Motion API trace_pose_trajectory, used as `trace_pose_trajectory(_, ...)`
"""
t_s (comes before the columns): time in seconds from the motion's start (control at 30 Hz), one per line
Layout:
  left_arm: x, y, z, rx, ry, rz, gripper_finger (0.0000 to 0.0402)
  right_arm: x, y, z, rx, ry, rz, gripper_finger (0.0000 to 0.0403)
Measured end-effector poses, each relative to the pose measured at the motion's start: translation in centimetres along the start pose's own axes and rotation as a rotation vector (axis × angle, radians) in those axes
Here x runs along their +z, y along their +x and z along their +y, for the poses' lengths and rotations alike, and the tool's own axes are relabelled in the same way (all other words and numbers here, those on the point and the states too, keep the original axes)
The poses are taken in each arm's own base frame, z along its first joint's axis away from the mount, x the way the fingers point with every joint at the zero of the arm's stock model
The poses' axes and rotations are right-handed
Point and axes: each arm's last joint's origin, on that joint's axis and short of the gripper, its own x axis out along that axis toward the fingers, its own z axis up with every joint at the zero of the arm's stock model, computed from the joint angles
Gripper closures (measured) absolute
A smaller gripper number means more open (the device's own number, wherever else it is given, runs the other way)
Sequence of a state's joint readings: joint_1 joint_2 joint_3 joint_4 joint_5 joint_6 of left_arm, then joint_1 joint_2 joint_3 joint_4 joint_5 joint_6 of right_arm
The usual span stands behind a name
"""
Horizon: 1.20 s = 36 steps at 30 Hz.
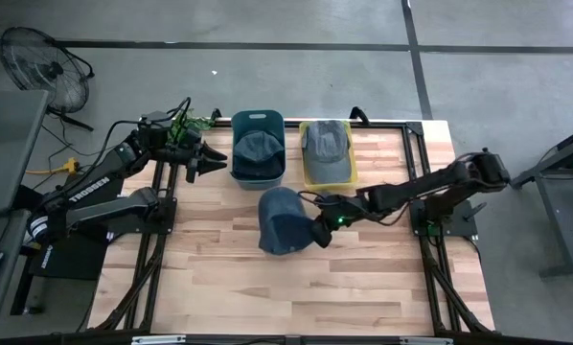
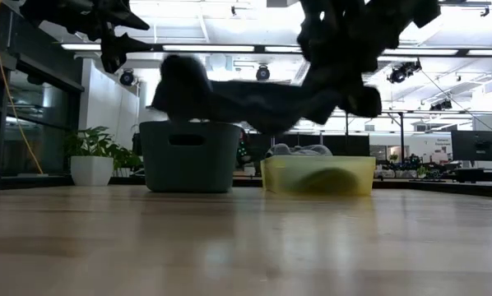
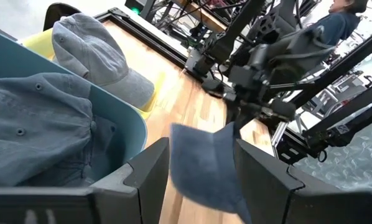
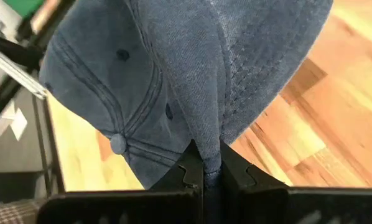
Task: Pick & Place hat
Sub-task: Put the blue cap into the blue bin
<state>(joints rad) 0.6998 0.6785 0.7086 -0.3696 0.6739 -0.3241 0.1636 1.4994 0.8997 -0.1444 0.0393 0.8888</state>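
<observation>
The right hand (image 1: 317, 230) stays out of no bin yet: pinched on the dark blue denim cap (image 1: 283, 221) (clear of the table (image 1: 296, 287)), it should carry level, keeping the brim from snagging the teal plastic bin (image 1: 259, 178); the left hand (image 1: 210, 159) waits half-parted beside it.

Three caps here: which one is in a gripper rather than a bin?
The dark blue cap, pinched by the right gripper above the table; the other two lie in the teal and yellow bins.

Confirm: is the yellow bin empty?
No, the yellow bin already holds a grey cap, seen plainly in the high view.
</observation>
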Motion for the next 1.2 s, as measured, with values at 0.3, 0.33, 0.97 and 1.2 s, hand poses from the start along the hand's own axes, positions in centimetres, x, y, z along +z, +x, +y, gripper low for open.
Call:
trace_pose_trajectory(0.3,0.1,0.0,0.0,0.009,-0.020,-0.008,0.0225,0.2,-4.2,1.4,0.017,-0.019,-0.124,0.0395)
trace_pose_trajectory(0.33,0.1,0.0,0.0,0.013,-0.027,-0.010,0.0225,0.1,-4.7,1.4,0.010,-0.021,-0.134,0.0395)
trace_pose_trajectory(0.97,1.0,0.0,-0.2,0.021,-0.132,-0.101,0.0225,0.8,-11.4,1.6,0.018,-0.085,-0.355,0.0395)
trace_pose_trajectory(1.2,1.6,-0.1,-0.5,-0.004,-0.103,-0.162,0.0225,1.2,-13.1,1.5,0.014,-0.100,-0.435,0.0395)
